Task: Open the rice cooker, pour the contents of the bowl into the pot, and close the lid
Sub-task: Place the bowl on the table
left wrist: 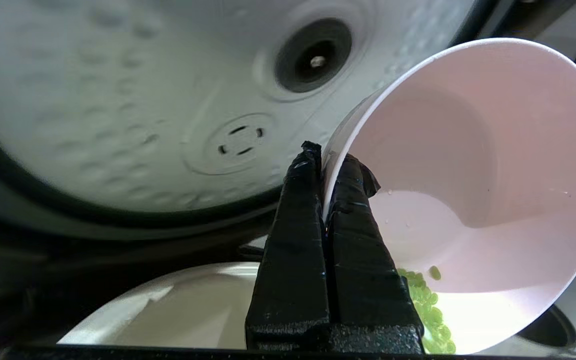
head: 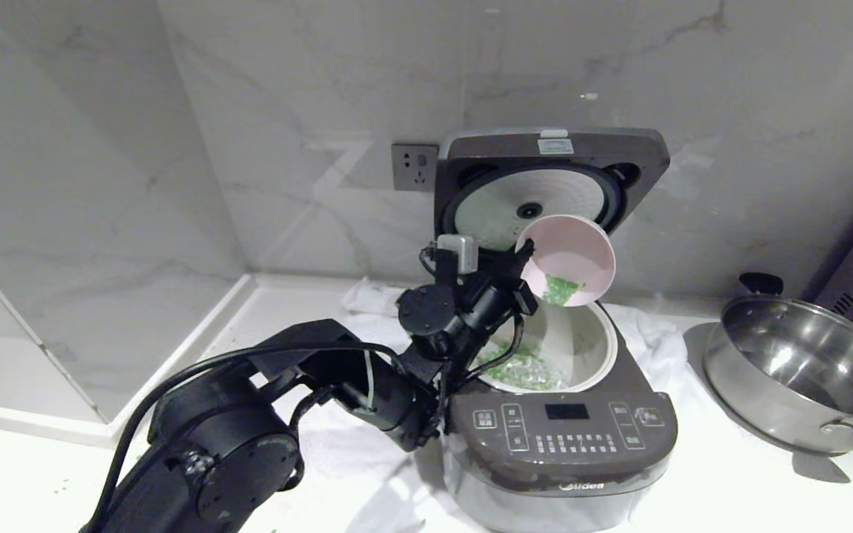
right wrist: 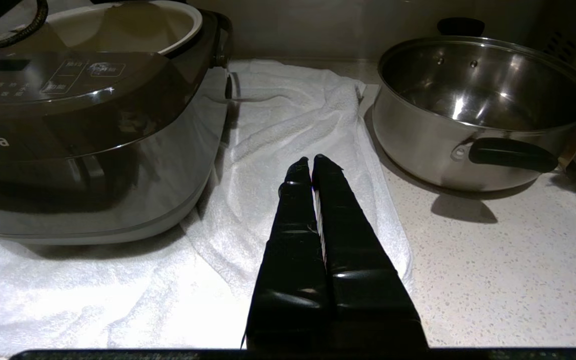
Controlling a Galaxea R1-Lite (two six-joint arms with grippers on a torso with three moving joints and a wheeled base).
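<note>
Pouring: left gripper clamps the rim of the pink bowl, tilted above the rice cooker.
Contents: green bits at the bowl's low edge; more in the cooker's pot.
Lid: lid upright behind the cooker.
Right gripper: right gripper, jaws closed on nothing, beside the cooker above a white towel.
Surface: pale speckled counter; steel pan right of the cooker.
Room: marble wall, socket behind the cooker.

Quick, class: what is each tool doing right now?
Left tool: shut on the bowl rim, tipped over the rice cooker.
Right tool: shut, holding nothing.
</note>
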